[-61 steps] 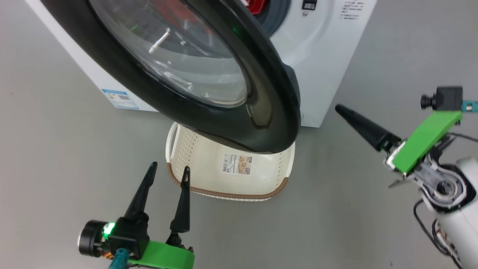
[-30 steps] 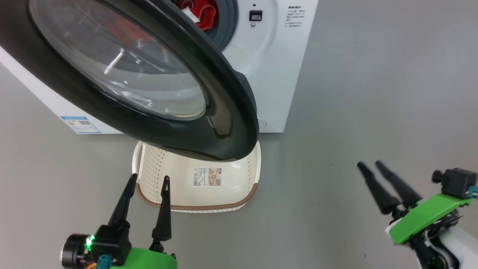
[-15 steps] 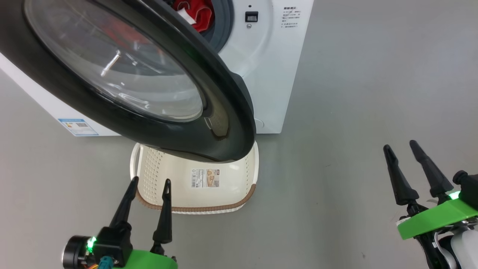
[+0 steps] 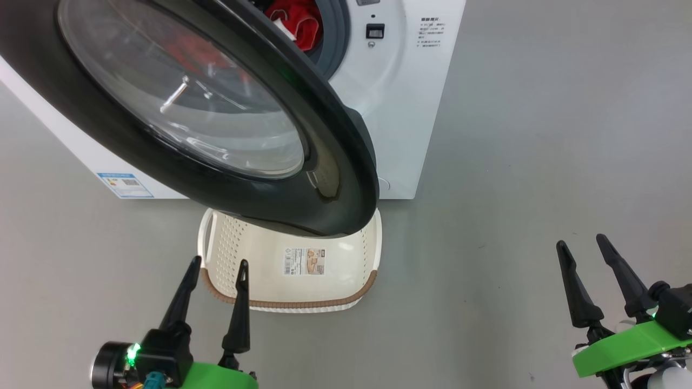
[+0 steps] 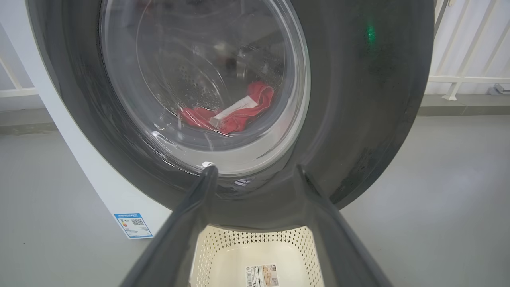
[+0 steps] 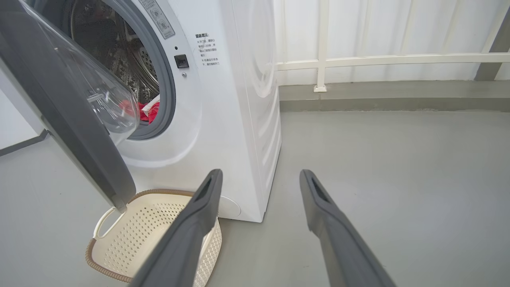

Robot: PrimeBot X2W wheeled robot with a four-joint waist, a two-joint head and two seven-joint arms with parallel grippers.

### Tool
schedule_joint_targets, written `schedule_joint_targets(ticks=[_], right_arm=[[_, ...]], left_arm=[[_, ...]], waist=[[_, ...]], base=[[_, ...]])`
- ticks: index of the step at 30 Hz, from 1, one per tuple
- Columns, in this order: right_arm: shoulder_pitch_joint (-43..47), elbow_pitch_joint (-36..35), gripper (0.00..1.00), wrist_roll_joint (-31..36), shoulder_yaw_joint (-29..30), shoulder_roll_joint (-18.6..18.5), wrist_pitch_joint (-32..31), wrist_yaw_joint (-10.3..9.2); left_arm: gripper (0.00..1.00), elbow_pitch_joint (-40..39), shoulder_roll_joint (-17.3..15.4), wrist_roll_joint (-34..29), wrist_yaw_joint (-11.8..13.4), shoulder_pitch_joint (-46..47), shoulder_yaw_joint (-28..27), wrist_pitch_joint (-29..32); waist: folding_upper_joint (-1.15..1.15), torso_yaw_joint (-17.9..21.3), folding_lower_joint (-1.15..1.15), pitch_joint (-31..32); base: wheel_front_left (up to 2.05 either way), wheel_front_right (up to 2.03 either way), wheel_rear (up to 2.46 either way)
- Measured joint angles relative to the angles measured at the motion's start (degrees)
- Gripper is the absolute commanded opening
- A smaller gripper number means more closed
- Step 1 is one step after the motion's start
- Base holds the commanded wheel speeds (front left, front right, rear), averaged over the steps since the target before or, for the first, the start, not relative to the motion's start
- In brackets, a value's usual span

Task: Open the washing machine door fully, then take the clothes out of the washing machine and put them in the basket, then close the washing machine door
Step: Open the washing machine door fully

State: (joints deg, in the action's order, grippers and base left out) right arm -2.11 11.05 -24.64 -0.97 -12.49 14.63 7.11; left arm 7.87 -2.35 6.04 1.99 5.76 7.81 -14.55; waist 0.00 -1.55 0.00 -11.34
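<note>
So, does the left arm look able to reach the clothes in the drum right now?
Probably not: the partly open washing machine door stands between the open left gripper and the clothes; the way in lies past the door's right edge.
</note>
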Motion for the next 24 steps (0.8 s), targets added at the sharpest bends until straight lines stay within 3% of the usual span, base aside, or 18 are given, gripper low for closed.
schedule_joint_targets(ticks=[17, 18, 19, 20, 21, 24], right_arm=[[0.4, -0.2, 1.00, -1.1, -0.1, 0.7, 0.0, 0.00], [0.4, -0.3, 0.49, -1.6, -0.2, 0.8, 0.0, 0.00], [0.2, -0.5, 0.35, -2.6, -0.4, 0.9, 0.0, 0.00], [-0.1, -0.6, 0.11, -3.6, -0.7, 0.9, 0.0, 0.00], [-0.6, -0.9, 0.00, -4.3, -1.2, 0.9, 0.0, 0.00], [-2.9, -1.7, 0.00, -6.4, -3.1, 0.9, 0.0, 0.00]], left_arm=[[1.00, -0.2, 0.0, 0.1, 0.5, -0.2, 0.0, 0.0], [1.00, -0.3, 0.0, 0.1, 0.5, -0.2, 0.0, 0.0], [1.00, -0.3, 0.0, 0.1, 0.5, -0.2, 0.1, 0.0], [1.00, -0.4, 0.0, 0.1, 0.5, -0.2, 0.1, 0.0], [1.00, -0.4, 0.0, 0.1, 0.5, -0.2, 0.2, 0.0], [1.00, -0.4, 0.0, 0.4, 0.6, -0.2, 0.5, 0.0]], waist=[[0.00, -0.3, 0.00, -0.2], [0.00, -0.4, 0.00, -0.2], [0.00, -0.5, 0.00, -0.2], [0.00, -0.5, 0.00, -0.3], [0.00, -0.6, 0.00, -0.3], [0.00, -0.9, 0.00, -0.4]], base=[[0.00, 0.00, 0.00], [0.00, 0.00, 0.00], [0.00, 0.00, 0.00], [0.00, 0.00, 0.00], [0.00, 0.00, 0.00], [0.00, 0.00, 0.00]])
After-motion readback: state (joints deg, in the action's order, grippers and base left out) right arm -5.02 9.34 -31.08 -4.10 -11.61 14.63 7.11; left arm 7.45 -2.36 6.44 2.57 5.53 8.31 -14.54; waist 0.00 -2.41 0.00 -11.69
